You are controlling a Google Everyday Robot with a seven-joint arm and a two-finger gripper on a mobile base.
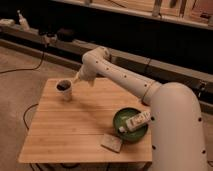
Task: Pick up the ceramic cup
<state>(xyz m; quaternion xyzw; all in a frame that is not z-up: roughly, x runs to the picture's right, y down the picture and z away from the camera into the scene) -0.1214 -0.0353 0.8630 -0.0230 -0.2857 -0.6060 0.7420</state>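
Observation:
The ceramic cup (64, 90) is small and white with a dark inside. It stands upright near the far left corner of the wooden table (75, 125). My gripper (76, 81) is at the end of the white arm (125, 80), just to the right of the cup's rim and close to it. I cannot tell whether it touches the cup.
A green round bowl (121, 131) sits at the table's right front with a white tube (135, 121) lying in it. A pale flat sponge (111, 142) lies near the front edge. A dark bench with cables runs behind the table.

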